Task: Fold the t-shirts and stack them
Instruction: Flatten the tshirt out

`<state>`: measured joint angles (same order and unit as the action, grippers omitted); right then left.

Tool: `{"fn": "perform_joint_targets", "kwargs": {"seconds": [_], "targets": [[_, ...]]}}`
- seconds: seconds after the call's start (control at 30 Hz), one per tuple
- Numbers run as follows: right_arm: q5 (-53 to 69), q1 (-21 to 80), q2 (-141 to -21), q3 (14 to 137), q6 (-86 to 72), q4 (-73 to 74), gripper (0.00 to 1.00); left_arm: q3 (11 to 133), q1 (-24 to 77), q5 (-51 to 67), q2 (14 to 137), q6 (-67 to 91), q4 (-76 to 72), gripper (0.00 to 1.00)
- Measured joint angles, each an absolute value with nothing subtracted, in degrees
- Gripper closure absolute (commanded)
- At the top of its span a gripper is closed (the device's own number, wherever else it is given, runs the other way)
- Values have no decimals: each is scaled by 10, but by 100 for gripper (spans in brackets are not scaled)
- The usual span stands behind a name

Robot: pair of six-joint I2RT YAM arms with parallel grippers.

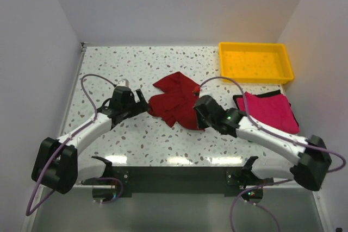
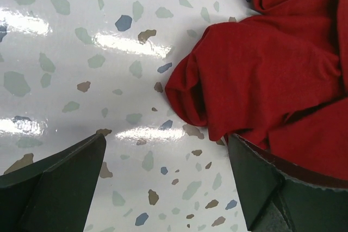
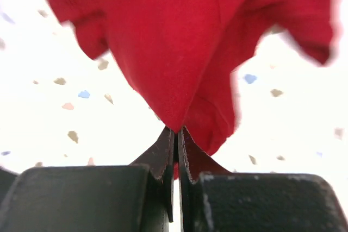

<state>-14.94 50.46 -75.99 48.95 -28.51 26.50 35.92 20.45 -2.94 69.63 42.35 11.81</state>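
1. The right gripper point(image 3: 176, 139) is closed on a fold of the red shirt point(image 3: 179, 42). The cloth comes out of the tips as a pinched cone and spreads wide ahead of the hand.
2. The left gripper point(image 2: 168, 188) is wide open and holds nothing. A rolled edge of the red shirt lies just ahead of it and to its right. The cloth reaches the right finger point(image 2: 272, 188), but we cannot tell if it touches it.
3. Seen from above, the red shirt point(image 1: 174, 101) lies between the two hands, one at each side of it. It is a crumpled heap, a little longer in the direction away from the hands than across. We judge that the left hand must go slightly forward and to its right to catch that edge. Then the two hands can pull the shirt flat.
4. The table point(image 1: 136, 69) under the hands is hard and glossy. We think the cloth will slide on it easily, but a thin edge may be difficult to catch.
5. On the outer side of the right hand, quite near, a pink shirt point(image 1: 269, 111) lies folded on a black shirt point(image 1: 237, 99). Farther ahead of it stands a yellow tray point(image 1: 253, 44). We would spread the red shirt more toward the left hand's side.
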Motion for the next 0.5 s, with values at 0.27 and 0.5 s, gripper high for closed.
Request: {"fn": "perform_joint_targets", "kwargs": {"seconds": [0.27,0.5], "targets": [[-306,484,-486,607,-283,413,100,392,204,-23,746,420,106,0],[-438,482,-416,632,-309,546,100,452,204,0,825,408,92,0]]}}
